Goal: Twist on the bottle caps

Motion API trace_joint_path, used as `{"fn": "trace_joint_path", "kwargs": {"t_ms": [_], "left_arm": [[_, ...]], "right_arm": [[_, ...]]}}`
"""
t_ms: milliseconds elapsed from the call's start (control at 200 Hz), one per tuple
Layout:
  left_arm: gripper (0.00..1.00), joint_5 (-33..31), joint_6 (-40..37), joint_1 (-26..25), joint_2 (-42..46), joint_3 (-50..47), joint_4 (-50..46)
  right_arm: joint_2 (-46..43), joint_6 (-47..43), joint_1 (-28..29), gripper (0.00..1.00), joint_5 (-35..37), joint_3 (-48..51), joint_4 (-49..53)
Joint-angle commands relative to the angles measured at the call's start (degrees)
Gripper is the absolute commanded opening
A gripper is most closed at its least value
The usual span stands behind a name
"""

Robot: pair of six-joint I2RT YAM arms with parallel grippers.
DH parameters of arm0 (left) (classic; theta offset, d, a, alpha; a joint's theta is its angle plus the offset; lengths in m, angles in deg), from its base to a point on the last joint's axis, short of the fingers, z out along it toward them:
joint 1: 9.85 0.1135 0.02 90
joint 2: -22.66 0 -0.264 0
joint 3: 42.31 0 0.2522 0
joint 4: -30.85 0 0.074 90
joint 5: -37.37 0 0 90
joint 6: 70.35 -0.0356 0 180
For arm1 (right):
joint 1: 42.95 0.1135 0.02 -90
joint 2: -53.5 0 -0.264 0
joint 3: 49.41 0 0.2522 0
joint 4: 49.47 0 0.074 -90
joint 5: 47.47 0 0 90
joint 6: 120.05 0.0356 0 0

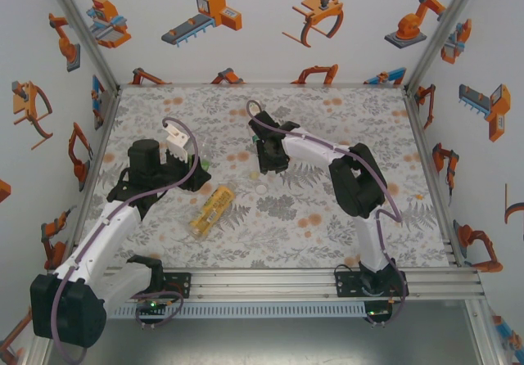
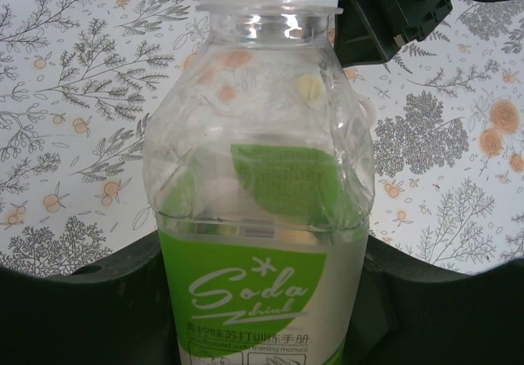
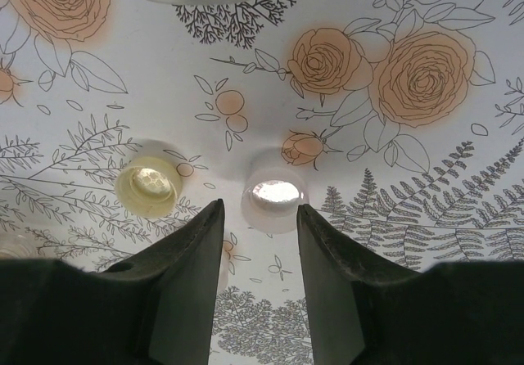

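Left gripper (image 1: 187,171) is clamped tight on the clear plastic soda bottle (image 2: 262,218) with the green label, left of the table's middle, its neck open and waiting. Over on the other side, the right gripper (image 3: 259,211) hangs low with fingers parted and a whitish round plastic cap (image 3: 274,200) sitting just past the tips, nothing grasped yet. The trick here, I'd say: centre that cap squarely in the gap, pinch it by the rim and keep it level, or it could skid away or go on cross-threaded. A pale yellow plastic cap (image 3: 149,187) lies close beside it, so mind the near finger. The orange-yellow plastic bottle (image 1: 211,209) lies on its side nearer the front. Underneath is a floral-printed table cover (image 1: 286,242), grey ferns and orange roses, boxed in by white walls (image 1: 262,46) dotted with orange robot prints.
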Motion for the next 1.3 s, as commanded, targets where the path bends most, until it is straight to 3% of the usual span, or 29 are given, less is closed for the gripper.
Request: {"fn": "trace_joint_path", "kwargs": {"t_ms": [0,275,1297], "left_arm": [[0.33,0.9,-1.4,0.2,0.0,1.9,-0.1],[0.33,1.0,-1.5,0.1,-0.1,2.0,-0.1],[0.33,0.9,-1.6,0.2,-0.3,2.1,-0.3]], "right_arm": [[-0.6,-0.2,-0.2,0.41,1.6,-0.4,0.7],[-0.2,-0.2,-0.2,0.46,1.7,-0.3,0.6],[0.6,2.9,-1.0,0.42,-0.3,5.3,-3.4]]}}
